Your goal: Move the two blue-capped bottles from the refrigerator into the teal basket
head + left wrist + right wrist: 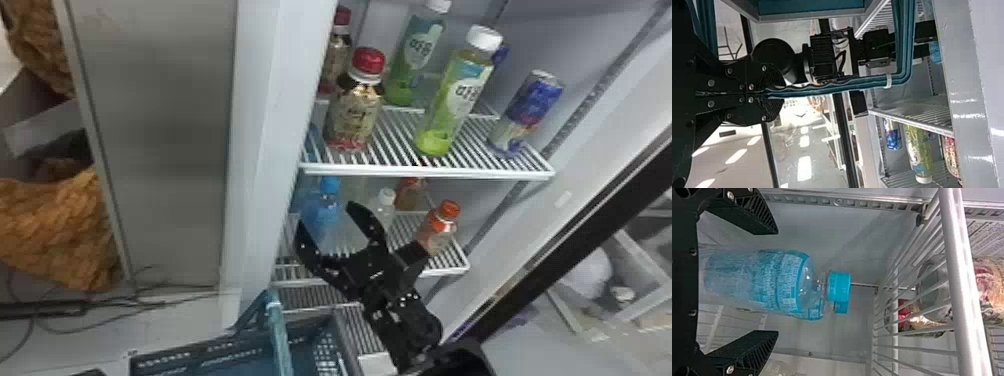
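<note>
My right gripper (pixel 326 215) stands open at the lower fridge shelf, before a blue-capped bottle (pixel 327 202). In the right wrist view the open right gripper (pixel 777 283) has one finger on each side of the upright blue-capped bottle (pixel 775 280), with gaps between them. A second blue cap (pixel 841 308) peeks out just behind the first. Below the shelf front, at the bottom, is the teal basket (pixel 200 357), its handle (pixel 278 332) raised. The left gripper (pixel 766 95) is shut on the teal handle (pixel 828 88) in the left wrist view.
Above the right gripper runs a wire shelf (pixel 425 172) with red-capped bottles, green bottles and a blue can (pixel 530 112). On the lower shelf, an orange-capped bottle (pixel 440 227) and a small white-capped bottle (pixel 385 207) stand to the right. The fridge's side wall (pixel 270 150) rises at left.
</note>
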Controlling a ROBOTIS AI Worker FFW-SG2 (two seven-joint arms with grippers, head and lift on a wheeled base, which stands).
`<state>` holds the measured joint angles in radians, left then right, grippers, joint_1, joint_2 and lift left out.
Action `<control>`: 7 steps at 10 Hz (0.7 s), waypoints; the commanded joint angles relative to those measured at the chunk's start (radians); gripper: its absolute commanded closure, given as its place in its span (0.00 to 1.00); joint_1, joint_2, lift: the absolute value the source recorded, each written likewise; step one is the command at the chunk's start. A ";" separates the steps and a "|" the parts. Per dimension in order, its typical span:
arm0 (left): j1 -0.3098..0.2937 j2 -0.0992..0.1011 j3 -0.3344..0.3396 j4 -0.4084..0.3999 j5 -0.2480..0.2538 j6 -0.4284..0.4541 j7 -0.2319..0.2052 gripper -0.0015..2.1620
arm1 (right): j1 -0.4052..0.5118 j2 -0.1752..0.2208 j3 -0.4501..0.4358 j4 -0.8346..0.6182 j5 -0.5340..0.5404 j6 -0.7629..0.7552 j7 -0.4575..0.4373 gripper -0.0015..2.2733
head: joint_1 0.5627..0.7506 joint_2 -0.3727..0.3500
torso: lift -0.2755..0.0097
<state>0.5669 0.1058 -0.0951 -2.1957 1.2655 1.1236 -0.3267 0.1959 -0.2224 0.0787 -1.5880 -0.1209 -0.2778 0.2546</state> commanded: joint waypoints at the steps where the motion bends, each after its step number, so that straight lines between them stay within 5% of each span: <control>1: 0.000 0.000 0.000 0.000 0.000 -0.002 0.000 0.54 | -0.019 0.000 0.006 0.018 0.001 -0.002 0.000 0.05 | 0.70 0.03 | 0.39; 4: 0.000 -0.002 0.002 0.000 0.000 -0.004 0.000 0.54 | -0.029 0.000 0.013 0.036 -0.020 -0.002 0.000 0.25 | 0.70 0.03 | 0.39; 7: 0.002 -0.002 0.000 0.000 0.002 -0.007 0.000 0.54 | 0.000 -0.005 0.012 -0.006 -0.048 -0.002 0.000 0.27 | 0.70 0.03 | 0.39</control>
<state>0.5693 0.1043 -0.0947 -2.1951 1.2668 1.1181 -0.3267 0.1885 -0.2259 0.0915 -1.5803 -0.1637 -0.2787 0.2546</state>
